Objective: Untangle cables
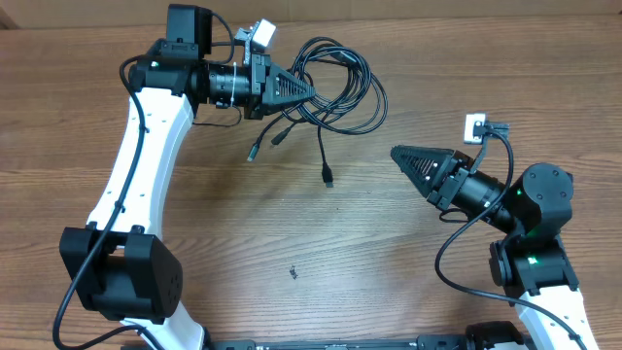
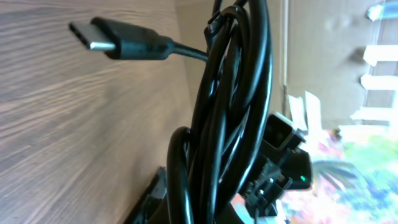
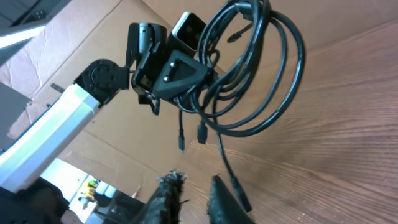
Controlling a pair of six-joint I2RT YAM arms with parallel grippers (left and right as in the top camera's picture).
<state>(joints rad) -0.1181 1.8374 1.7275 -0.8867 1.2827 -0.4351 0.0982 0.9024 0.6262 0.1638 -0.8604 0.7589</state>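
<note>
Lots of room here. The wooden table (image 1: 243, 243) is bare across the whole middle and near side, apart from one tiny dark speck (image 1: 292, 272). All the action is crammed up near the far edge, right by the cardboard wall (image 1: 437, 15).

The left gripper (image 1: 303, 89) is clamped onto the cables (image 1: 330, 97), a looped black bundle bunched against its fingers. From the right wrist cam the loops look held up off the wood, with the loose ends hanging under them. Three plug ends (image 1: 328, 178) trail out toward the middle of the table. The left wrist cam is basically stuffed with cable, and one USB-C plug (image 2: 118, 40) with a silver tip sticks out sideways over the wood.

The right gripper (image 1: 400, 156) is well apart from the bundle, pointing at it across open table. Its fingers (image 3: 165, 199) sit a little apart with nothing between them and touch nothing.

There's a small white block (image 1: 260, 34) on the left wrist, too small to read anything on.
</note>
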